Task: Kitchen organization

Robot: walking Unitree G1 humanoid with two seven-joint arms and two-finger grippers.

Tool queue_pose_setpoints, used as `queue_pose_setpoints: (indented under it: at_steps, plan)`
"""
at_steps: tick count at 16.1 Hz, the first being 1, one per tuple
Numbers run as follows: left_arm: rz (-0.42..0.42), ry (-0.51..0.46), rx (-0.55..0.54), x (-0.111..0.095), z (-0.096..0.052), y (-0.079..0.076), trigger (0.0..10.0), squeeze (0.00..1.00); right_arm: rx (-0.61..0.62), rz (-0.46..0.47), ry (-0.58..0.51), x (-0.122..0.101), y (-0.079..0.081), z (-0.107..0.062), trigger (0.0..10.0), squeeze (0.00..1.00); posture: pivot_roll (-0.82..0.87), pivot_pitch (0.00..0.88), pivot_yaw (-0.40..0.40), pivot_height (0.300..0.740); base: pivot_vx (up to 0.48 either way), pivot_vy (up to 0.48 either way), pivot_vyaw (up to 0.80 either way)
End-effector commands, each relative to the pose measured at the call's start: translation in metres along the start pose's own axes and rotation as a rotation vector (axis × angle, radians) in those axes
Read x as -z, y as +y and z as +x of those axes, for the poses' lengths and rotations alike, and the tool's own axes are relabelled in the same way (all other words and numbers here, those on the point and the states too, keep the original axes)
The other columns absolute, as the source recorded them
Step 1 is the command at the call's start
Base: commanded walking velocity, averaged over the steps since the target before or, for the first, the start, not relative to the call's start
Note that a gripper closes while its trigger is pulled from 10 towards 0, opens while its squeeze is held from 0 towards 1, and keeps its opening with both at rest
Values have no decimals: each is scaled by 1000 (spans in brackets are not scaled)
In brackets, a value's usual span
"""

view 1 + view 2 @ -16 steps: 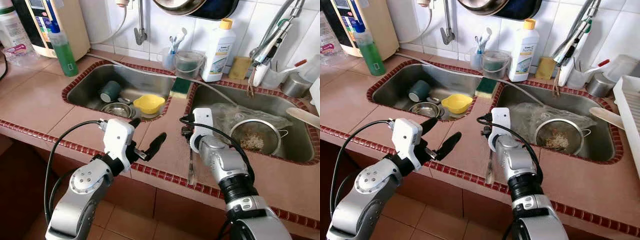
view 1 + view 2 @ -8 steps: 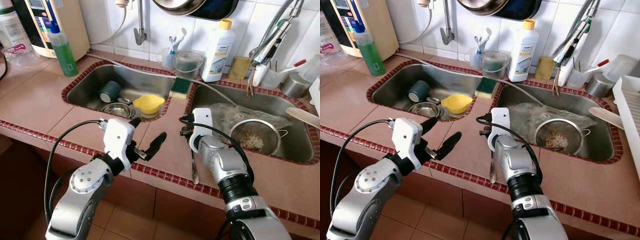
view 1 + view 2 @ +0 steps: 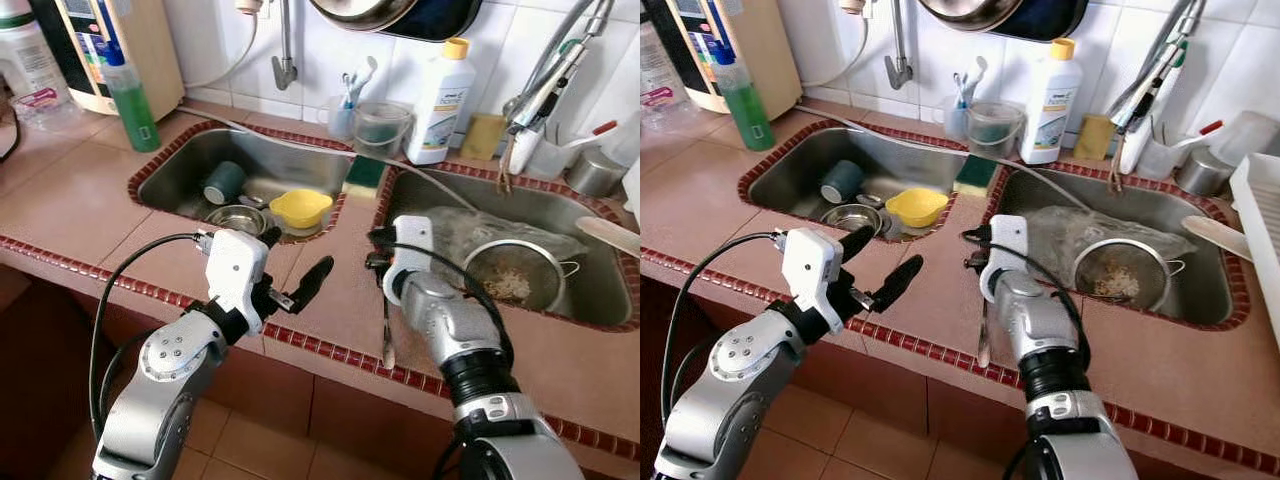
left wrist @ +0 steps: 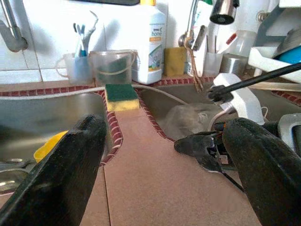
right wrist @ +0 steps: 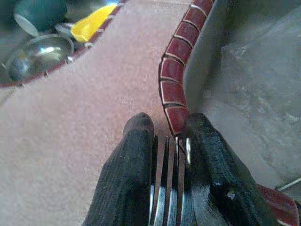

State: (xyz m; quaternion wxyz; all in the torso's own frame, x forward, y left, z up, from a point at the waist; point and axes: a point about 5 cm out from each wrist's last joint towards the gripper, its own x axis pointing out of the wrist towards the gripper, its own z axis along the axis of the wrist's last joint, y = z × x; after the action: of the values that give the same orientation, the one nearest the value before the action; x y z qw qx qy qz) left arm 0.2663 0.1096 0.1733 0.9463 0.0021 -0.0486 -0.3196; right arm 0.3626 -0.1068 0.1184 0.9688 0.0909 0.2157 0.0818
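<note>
Right gripper [image 5: 164, 141]: it is clenching a fork [image 3: 983, 335] between its two black fingers, over the strip of counter [image 3: 70, 200] between the two sinks.
Fork: its tines are sitting between the fingers in the right wrist view; its handle is pointing toward the front edge of the counter and seems to be hanging just above it.
Left gripper [image 3: 292, 275]: its fingers are standing wide apart and holding nothing, near the front edge of the counter, before the left sink [image 3: 175, 170].
Left sink: it is holding a yellow bowl [image 3: 300, 207], a steel bowl [image 3: 236, 218] and a dark cup [image 3: 220, 183].
Right sink [image 3: 600, 305]: it is holding a strainer [image 3: 515, 280] and a plastic bag [image 3: 460, 230].
</note>
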Motion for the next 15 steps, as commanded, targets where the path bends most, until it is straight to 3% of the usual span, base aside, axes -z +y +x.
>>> queue_pose_setpoints:
  at_steps: [1, 2, 3, 4, 5, 6, 7, 8, 9, 10, 11, 14, 15]
  plan:
    - [1, -10, -17, -2, 1, 3, 10000, 0, -27, 26, -39, -6, -1, -2, 314, 0, -59, 25, -13, 740, 0, 0, 0]
    - [-5, -18, -25, -2, 2, 5, 10000, 0, -55, 47, -65, -9, -1, -4, 0, 0, -59, 25, -13, 740, 0, 0, 0]
    - [-7, -22, -32, -3, 3, 6, 10000, 0, -93, 78, -79, -11, 0, -6, 1255, 0, -60, 21, -13, 740, 0, 0, 0]
    - [-4, -23, -38, -3, 3, 6, 10000, 0, -133, 109, -93, -12, 1, -8, 118, 0, -62, 19, -13, 740, 0, 0, 0]
    - [-3, -23, -42, -2, 3, 7, 10000, 0, -173, 133, -116, -14, 1, -10, 1412, 0, -64, 18, -13, 740, 0, 0, 0]
    - [-3, -24, -45, -2, 4, 8, 10000, 0, -205, 147, -145, -17, 2, -12, 706, 0, -65, 16, -13, 740, 0, 0, 0]
    - [3, -23, -60, -2, 4, 10, 10000, 0, -237, 152, -189, -22, 1, -15, 1843, 0, -66, 14, -13, 740, 0, 0, 0]
    - [42, -44, -122, -4, 5, 18, 10000, 0, -309, 162, -263, -28, 1, -21, 510, 0, -70, 12, -11, 740, 0, 0, 0]
    - [25, -55, -162, -6, 6, 24, 10000, 0, -319, 177, -298, -32, -1, -23, 1725, 0, -71, 10, -11, 740, 0, 0, 0]
    - [19, -63, -190, -7, 6, 28, 10000, 0, -336, 186, -323, -34, -2, -25, 510, 0, -72, 10, -11, 740, 0, 0, 0]
    - [27, -73, -247, -9, 5, 37, 10000, 0, -365, 225, -367, -39, -5, -30, 78, 0, -71, 9, -11, 740, 0, 0, 0]
    - [59, -74, -329, -9, 2, 52, 10000, 0, -435, 282, -506, -52, -13, -45, 0, 0, -75, 11, -9, 740, 0, 0, 0]
    - [56, -72, -339, -8, 1, 54, 10000, 0, -416, 275, -513, -53, -15, -46, 6196, 0, -77, 12, -8, 740, 0, 0, 0]
